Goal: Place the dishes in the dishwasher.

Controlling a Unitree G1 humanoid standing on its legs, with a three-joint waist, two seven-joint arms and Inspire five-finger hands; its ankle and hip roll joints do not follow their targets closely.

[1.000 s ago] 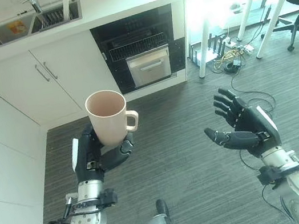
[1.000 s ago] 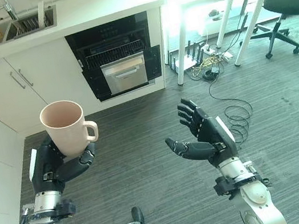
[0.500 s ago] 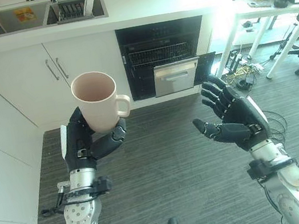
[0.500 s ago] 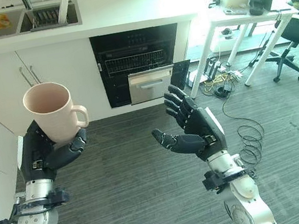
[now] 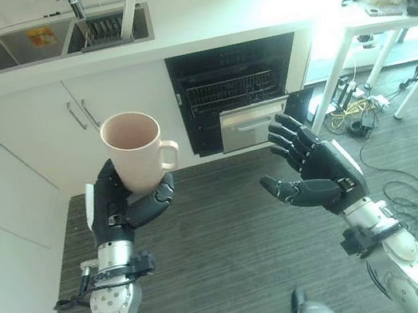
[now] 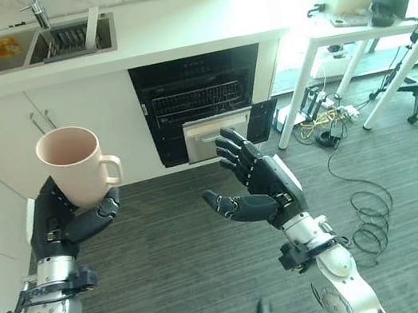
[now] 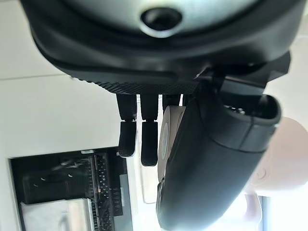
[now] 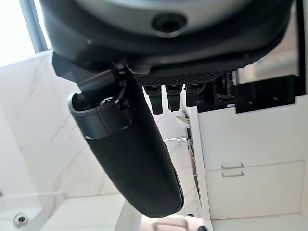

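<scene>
Progress looks early — the left hand (image 5: 125, 208) grips the pink mug (image 5: 137, 150) upright in the air, well short of the open dishwasher (image 5: 234, 91) under the counter (image 5: 210, 22), while the right hand (image 5: 313, 174) hangs open and empty — loading is yet to come.

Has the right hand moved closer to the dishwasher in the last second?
Cannot tell: the camera itself shifted. The open right hand now sits nearer the dishwasher in view; the mug likewise.

Matt pale-pink ceramic-looking mug (image 5: 134, 151) at centre left, glossy white cabinet doors (image 5: 42, 129) with metal handles, stainless steel sink (image 5: 51, 41) upper left, grey wood-grain floor (image 5: 235, 257), wire dishwasher rack (image 5: 230, 89)
</scene>
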